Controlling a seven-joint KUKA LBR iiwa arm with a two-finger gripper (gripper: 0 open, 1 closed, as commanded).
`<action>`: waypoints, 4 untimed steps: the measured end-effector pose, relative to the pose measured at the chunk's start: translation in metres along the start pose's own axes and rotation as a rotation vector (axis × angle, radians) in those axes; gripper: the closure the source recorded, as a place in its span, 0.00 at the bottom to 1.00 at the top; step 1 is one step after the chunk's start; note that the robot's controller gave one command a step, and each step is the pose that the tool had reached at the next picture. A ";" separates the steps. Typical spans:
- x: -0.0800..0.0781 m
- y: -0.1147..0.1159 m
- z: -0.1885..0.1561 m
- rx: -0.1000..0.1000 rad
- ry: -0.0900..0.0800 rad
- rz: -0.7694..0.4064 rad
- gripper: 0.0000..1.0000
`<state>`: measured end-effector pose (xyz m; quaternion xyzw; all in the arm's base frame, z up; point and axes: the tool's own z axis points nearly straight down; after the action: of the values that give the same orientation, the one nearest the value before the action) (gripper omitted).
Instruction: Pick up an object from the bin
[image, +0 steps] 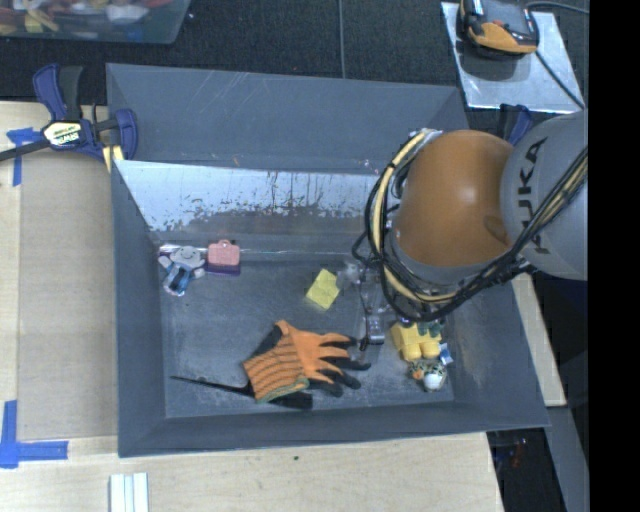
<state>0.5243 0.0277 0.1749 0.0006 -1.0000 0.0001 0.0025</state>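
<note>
Currently the gripper (372, 335) hangs low near the bin's (140, 330) front right, under the arm's orange cover; whether it is spread or pressed together I cannot tell. Nearest thing: orange glove (290, 362), lying just left of the gripper, long axis roughly left-right, black-tipped end toward it. Yellow toy (418, 343) sits just right; yellow block (323, 290) lies behind-left.

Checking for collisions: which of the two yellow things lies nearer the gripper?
The lumpy yellow toy at the right, just beside the gripper; the yellow block lies farther back.
</note>
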 end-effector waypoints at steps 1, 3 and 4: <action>-0.002 0.000 -0.004 0.000 -0.008 0.001 0.00; -0.012 0.042 0.053 0.000 -0.014 -0.113 0.00; 0.010 0.085 0.060 0.001 -0.010 -0.327 0.00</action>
<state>0.5140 0.1127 0.1145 0.1632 -0.9866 0.0004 -0.0023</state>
